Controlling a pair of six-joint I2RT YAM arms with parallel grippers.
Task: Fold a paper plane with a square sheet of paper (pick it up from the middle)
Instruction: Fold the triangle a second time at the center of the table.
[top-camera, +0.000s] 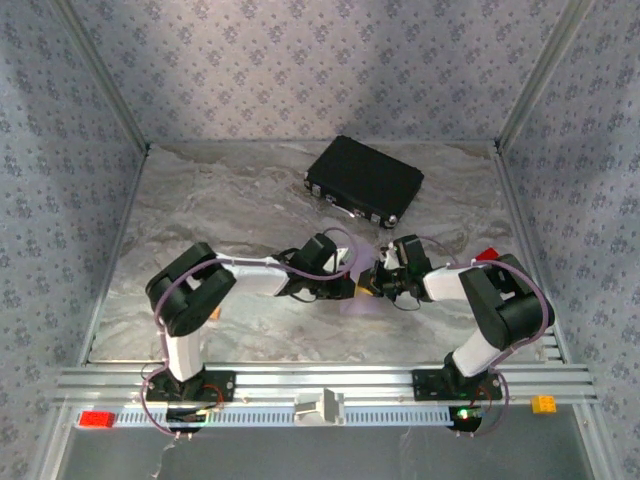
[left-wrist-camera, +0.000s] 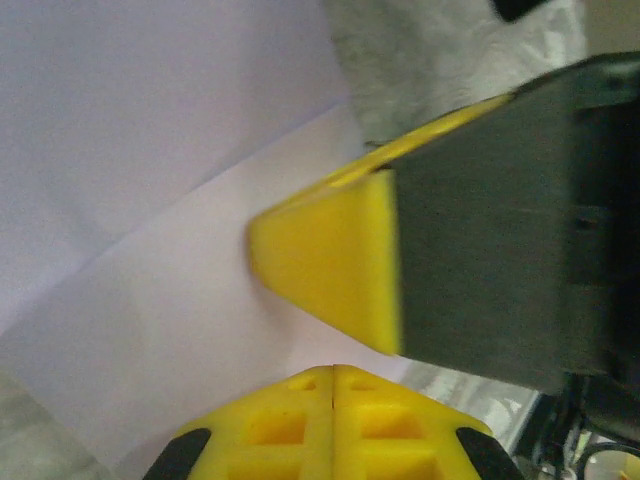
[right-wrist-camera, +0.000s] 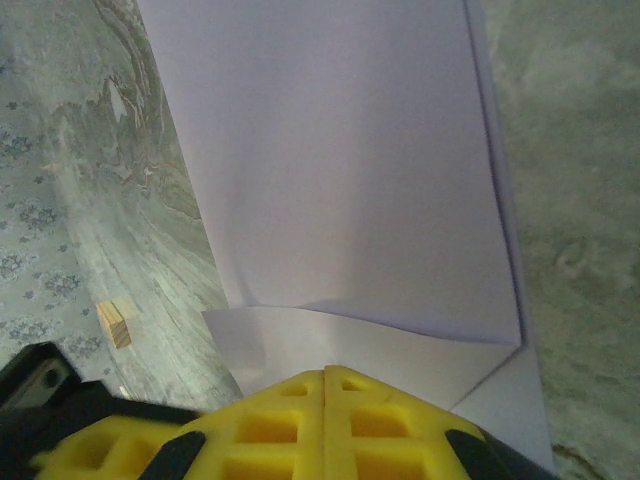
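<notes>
Jaws closed, both: left gripper (left-wrist-camera: 333, 372), right gripper (right-wrist-camera: 325, 372) tips on one paper sheet (right-wrist-camera: 350, 180); one black case (top-camera: 364, 180); one tan block (right-wrist-camera: 114, 324).

Plain pale lilac sheet of paper (right-wrist-camera: 340, 170); right gripper (right-wrist-camera: 327, 378) yellow and black; black case (top-camera: 364, 180) at twelve o'clock on a grey marbled table (top-camera: 220, 200); blue-grey walls (top-camera: 300, 60) with small floral print; a tan block (right-wrist-camera: 115, 323)
</notes>
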